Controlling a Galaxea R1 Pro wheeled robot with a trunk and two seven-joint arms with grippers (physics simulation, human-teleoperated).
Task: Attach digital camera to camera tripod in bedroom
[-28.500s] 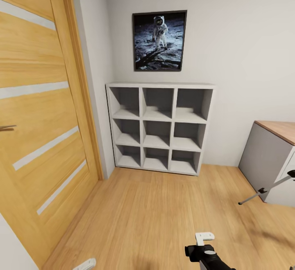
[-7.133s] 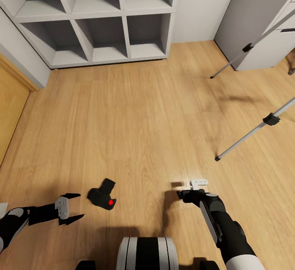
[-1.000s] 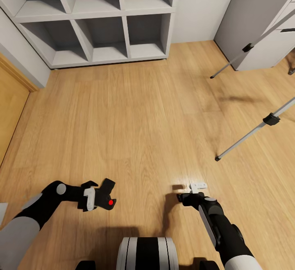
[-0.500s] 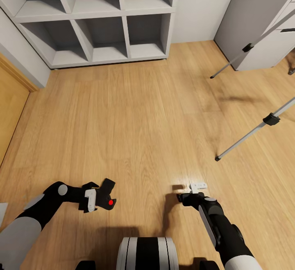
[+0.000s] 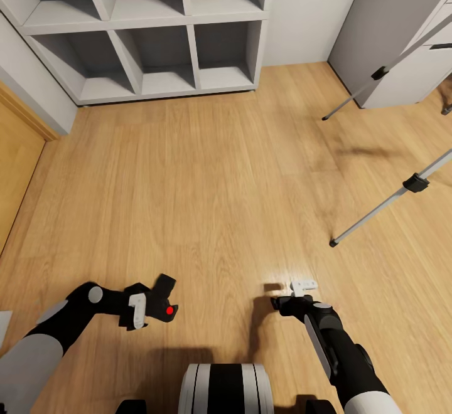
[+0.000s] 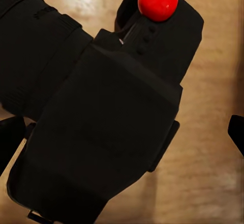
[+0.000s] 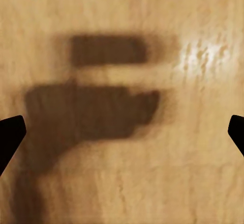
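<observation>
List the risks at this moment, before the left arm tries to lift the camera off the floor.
1. The left end effector is around the digital camera, but the fingertips in the left wrist view sit wide of the body, so a lift now may slip.
2. The camera tripod stands far to the right on thin spread legs; the base might clip one on approach.

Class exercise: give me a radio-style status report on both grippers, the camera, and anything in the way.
Left gripper at the camera on the floor, grip unconfirmed. Right gripper open, empty, over bare floor. Tripod legs off to the right. Nothing lies between.
</observation>
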